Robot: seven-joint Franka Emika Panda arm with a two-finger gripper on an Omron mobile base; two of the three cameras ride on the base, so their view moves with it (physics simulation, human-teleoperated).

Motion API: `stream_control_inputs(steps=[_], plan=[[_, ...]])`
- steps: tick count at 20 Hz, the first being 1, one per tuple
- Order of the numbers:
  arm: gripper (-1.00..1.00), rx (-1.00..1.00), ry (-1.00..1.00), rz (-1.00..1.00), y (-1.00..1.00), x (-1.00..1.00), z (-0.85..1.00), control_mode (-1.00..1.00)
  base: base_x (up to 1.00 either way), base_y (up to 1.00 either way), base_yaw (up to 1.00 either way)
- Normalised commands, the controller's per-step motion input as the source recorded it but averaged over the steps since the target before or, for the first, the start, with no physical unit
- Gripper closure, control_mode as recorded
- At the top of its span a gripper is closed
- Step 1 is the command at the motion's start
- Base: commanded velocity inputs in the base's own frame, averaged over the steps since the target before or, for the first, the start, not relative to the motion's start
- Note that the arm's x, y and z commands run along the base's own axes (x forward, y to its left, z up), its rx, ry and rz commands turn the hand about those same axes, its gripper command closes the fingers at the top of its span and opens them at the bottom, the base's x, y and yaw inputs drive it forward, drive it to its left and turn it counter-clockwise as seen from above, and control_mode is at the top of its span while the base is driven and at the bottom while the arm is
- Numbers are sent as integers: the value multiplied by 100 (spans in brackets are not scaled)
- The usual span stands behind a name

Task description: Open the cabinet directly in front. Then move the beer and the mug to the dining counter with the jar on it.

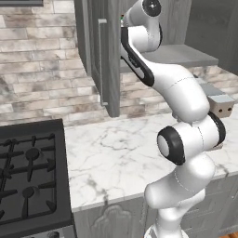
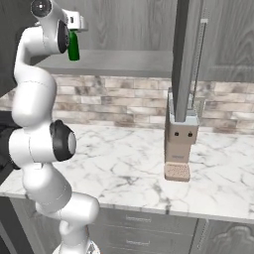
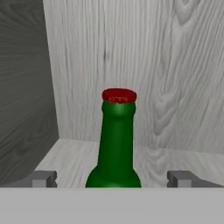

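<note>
You are looking at one beer (image 3: 114, 144); one cabinet (image 3: 144, 65); one stove (image 1: 30, 179); one coffee machine (image 2: 178, 144) sitting on one counter (image 2: 124, 163).

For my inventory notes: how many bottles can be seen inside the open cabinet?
1. The beer stands on the shelf of the cabinet, between the fingers of the open gripper. Others may be hidden.

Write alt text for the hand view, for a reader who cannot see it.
A green beer bottle with a red cap stands upright on the pale wood shelf of the cabinet, centred between the two tips of the open hand, which do not touch it. Grey wood-grain walls rise behind it and to its left.
</note>
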Motion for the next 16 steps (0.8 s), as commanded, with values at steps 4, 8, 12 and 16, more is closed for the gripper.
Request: stream_control_inputs(steps=[4, 8, 12, 16], plan=[[-100, 0, 0, 0, 0, 8, 0, -100, 0, 0, 0], [-100, 0, 0, 0, 0, 5, 0, -100, 0, 0, 0], [-100, 0, 0, 0, 0, 6, 0, -100, 0, 0, 0], [-100, 0, 0, 0, 0, 5, 0, -100, 0, 0, 0]])
